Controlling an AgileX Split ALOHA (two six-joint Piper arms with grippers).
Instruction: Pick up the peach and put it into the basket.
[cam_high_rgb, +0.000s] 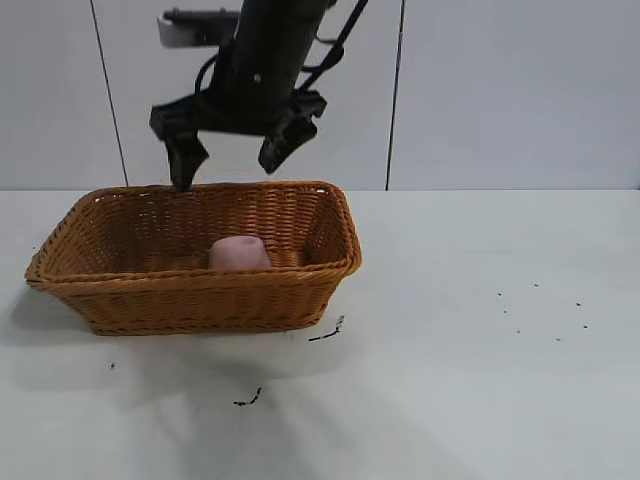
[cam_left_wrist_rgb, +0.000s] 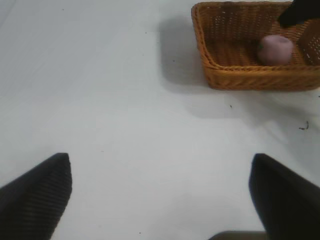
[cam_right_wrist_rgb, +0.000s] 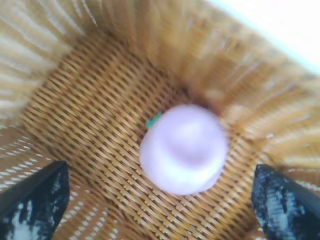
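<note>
The pale pink peach (cam_high_rgb: 239, 254) lies on the floor of the orange-brown wicker basket (cam_high_rgb: 190, 300), near its front wall. My right gripper (cam_high_rgb: 227, 172) hangs open and empty just above the basket's back rim. In the right wrist view the peach (cam_right_wrist_rgb: 184, 149) with its small green leaf rests on the basket's weave (cam_right_wrist_rgb: 85, 115) between and beyond the spread right gripper (cam_right_wrist_rgb: 160, 205). My left gripper (cam_left_wrist_rgb: 160, 195) is open and empty over bare table, far from the basket (cam_left_wrist_rgb: 240, 77) and the peach (cam_left_wrist_rgb: 275, 49). The left arm is out of the exterior view.
The basket stands on a white table (cam_high_rgb: 480, 350). Small dark specks (cam_high_rgb: 328, 332) lie on the table in front of the basket, with more (cam_high_rgb: 248, 399) off to the right. A grey panelled wall is behind.
</note>
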